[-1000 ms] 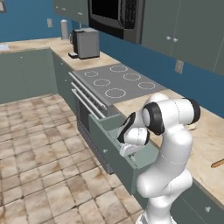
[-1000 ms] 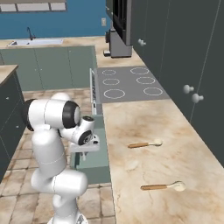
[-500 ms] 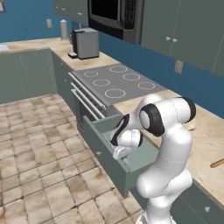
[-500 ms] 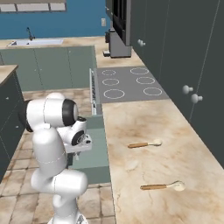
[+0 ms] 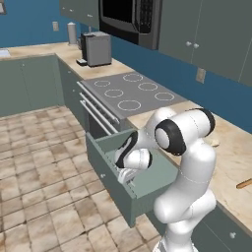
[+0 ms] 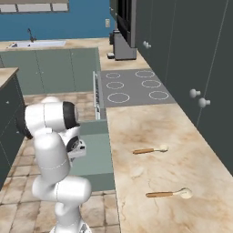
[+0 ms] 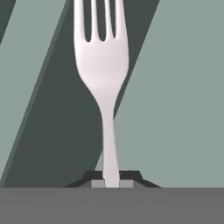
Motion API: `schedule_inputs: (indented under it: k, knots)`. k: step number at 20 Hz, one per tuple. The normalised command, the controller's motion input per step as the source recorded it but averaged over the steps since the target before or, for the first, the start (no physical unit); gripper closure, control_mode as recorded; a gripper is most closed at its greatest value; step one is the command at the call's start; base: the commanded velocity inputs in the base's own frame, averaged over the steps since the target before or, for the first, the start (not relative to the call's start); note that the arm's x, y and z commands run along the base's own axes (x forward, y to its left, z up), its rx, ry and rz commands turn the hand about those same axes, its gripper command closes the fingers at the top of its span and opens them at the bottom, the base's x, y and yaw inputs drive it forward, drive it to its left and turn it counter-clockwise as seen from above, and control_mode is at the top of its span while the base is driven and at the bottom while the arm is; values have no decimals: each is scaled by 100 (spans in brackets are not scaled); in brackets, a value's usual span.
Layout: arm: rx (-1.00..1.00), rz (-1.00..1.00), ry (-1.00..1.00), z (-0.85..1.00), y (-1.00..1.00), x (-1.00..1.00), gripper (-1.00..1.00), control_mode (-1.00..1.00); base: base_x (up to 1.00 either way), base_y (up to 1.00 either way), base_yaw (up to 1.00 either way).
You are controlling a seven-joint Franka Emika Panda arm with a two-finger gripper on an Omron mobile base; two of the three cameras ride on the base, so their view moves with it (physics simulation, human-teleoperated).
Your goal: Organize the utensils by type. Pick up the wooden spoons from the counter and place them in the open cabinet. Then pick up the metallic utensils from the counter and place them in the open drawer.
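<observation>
My gripper [image 7: 111, 182] is shut on the handle of a silver-grey fork [image 7: 103, 65], the metallic utensil, whose tines point away from the hand. The gripper [image 5: 126, 173] hangs over the open drawer [image 5: 112, 190], low inside its grey-green box [image 6: 93, 157]. In the right base view the hand [image 6: 78, 148] is at the drawer's left side. Two wooden spoons [image 6: 150, 149] [image 6: 169, 194] lie on the beige counter [image 6: 150, 120], one behind the other. An orange-brown handle tip [image 5: 244, 183] shows at the right edge of the counter [image 5: 231, 147].
A stove top [image 5: 129, 92] adjoins the counter beyond the drawer, with a microwave [image 5: 129, 18] above it and a coffee maker [image 5: 96, 49] further back. Wall cabinets [image 6: 191, 54] in view have shut doors. Tiled floor [image 5: 44, 167] lies to the left.
The hand with the fork has moved outward from the counter and slightly lower over the drawer. The drawer front looks further out than a second ago. The spoons have not moved.
</observation>
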Motion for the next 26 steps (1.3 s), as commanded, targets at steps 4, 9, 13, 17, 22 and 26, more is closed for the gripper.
schedule_inputs:
  k: [4,9,13,17,22,26]
  knots:
    - [5,-2,3,-1,48,-1,100,-100,0,0,0]
    - [7,-4,6,0,48,-1,100,-100,0,0,0]
    - [7,-6,6,0,45,-7,100,-100,0,0,0]
    - [2,-7,2,-2,48,-10,100,-100,0,0,0]
    - [0,-4,0,-7,56,-5,100,-100,0,0,0]
    - [0,-4,0,-3,51,-6,100,-100,0,0,0]
